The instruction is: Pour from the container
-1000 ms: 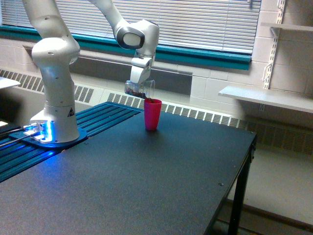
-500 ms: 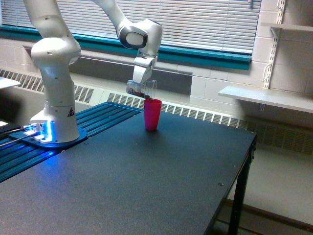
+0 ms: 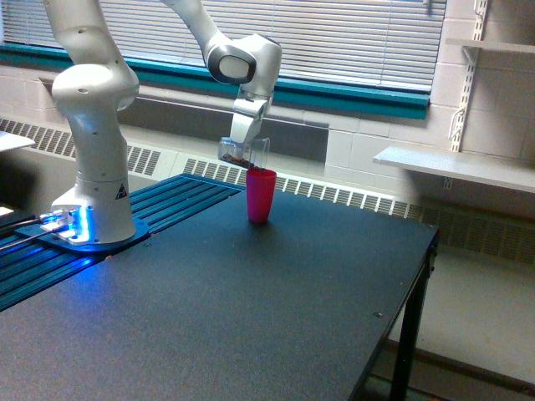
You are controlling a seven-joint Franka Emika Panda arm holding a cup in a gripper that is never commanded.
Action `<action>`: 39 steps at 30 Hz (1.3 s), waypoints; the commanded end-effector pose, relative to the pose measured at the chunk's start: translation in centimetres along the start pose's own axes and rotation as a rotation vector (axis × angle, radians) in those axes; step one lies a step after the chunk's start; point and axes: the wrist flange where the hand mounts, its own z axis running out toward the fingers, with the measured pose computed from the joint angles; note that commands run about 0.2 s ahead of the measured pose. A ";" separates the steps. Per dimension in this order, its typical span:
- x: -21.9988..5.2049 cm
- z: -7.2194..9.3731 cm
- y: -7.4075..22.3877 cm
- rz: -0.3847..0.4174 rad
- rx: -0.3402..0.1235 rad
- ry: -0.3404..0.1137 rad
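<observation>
Currently we have the gripper (image 3: pixel 241 149) clamped on the container (image 3: pixel 243 151), which lies tipped nearly on its side, mouth toward the exterior view's right, just above the rim of the pink cup (image 3: pixel 260 195) on the black table (image 3: pixel 276 301). Dark bits sit at its lower lip. Our worry: the mouth barely overlaps the rim, so bits could spill outside, or a bump could topple that cup.

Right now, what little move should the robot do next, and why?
Probably tip the clear cup a bit more. The hand holds it on its side with its mouth just above the pink cup, and dark bits show inside it, so more tilt should slide them in.
</observation>
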 end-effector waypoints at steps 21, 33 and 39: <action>0.6 -0.3 -1.7 -0.058 -0.019 -0.010; 0.7 -0.5 -2.3 -0.068 -0.025 -0.009; 0.5 -0.7 -2.5 -0.073 -0.030 -0.007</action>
